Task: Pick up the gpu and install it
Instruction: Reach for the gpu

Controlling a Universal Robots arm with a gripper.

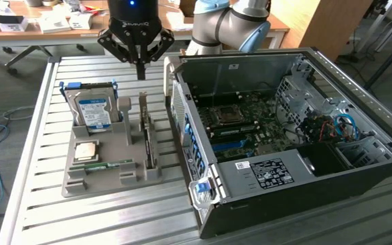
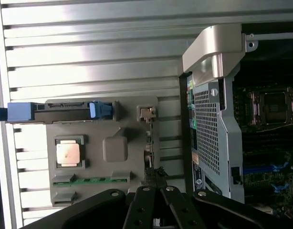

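The gripper (image 1: 141,74) hangs above the tray (image 1: 107,179), roughly in line with the gpu (image 1: 148,145) and apart from it; its dark fingers are pressed together at the tips and carry nothing. The grey tray lies on the slatted metal bench (image 1: 46,214), just beside the open computer case (image 1: 359,102). The gpu stands on its long edge in the slot along the tray's edge nearest the case, with its metal bracket at the tray's far end, as the exterior view has it. In the wrist view the gpu (image 2: 148,148) is a thin dark line running away from the gripper (image 2: 154,200) along that same edge of the tray (image 2: 115,149). A hard drive (image 1: 94,111) with a blue and white label stands upright at the tray's far end on the exterior view's left; a square processor chip (image 1: 87,151) lies flat in the pocket in front of it; a green memory stick (image 1: 104,165) lies across the tray nearer the front edge. The case lies on its side with the motherboard (image 1: 237,122) facing up.
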